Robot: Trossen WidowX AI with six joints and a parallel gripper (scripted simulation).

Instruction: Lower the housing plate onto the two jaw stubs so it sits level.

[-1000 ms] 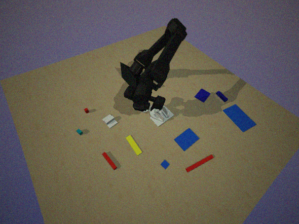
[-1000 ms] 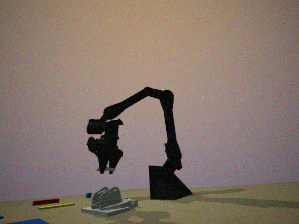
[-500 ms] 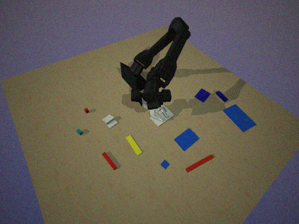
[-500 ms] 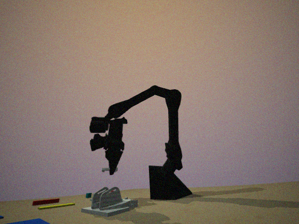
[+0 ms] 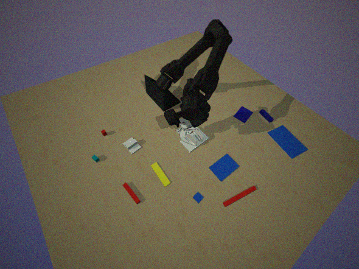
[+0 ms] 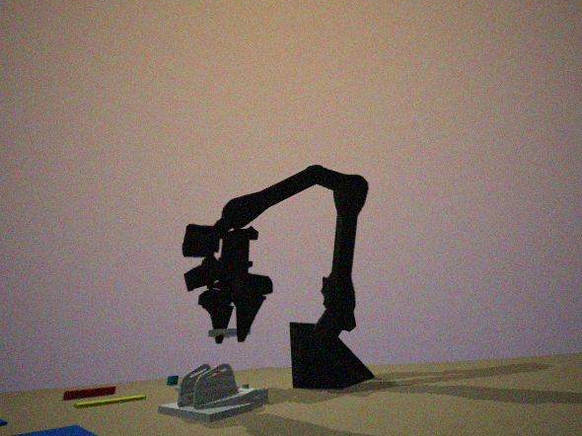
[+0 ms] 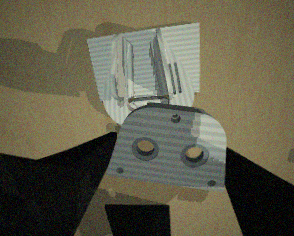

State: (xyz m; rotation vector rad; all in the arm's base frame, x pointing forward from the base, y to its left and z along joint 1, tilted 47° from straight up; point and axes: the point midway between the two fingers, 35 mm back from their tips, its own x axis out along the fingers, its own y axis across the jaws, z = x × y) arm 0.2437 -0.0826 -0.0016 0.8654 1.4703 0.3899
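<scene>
The pale housing plate (image 6: 215,333) (image 7: 170,167) has two large holes and a rounded edge. My gripper (image 6: 230,337) (image 7: 167,144) is shut on it, one finger at each side, and holds it nearly level in the air. The grey base (image 5: 190,149) (image 6: 173,410) (image 7: 185,40) lies on the table below, with a visible gap to the plate. Two upright looped jaws (image 6: 217,387) (image 7: 160,65) stand side by side on it. In the wrist view the base shows beyond the plate's rounded edge, which hides its near part. The stubs cannot be told clearly.
A white grooved block (image 5: 129,142), a red cube (image 5: 104,132), a teal cube (image 5: 95,158) and a yellow bar (image 5: 160,174) lie left of the base in the top view. Red bars (image 5: 131,193) (image 5: 240,196) and blue slabs (image 5: 224,167) (image 5: 288,142) (image 5: 243,114) lie around.
</scene>
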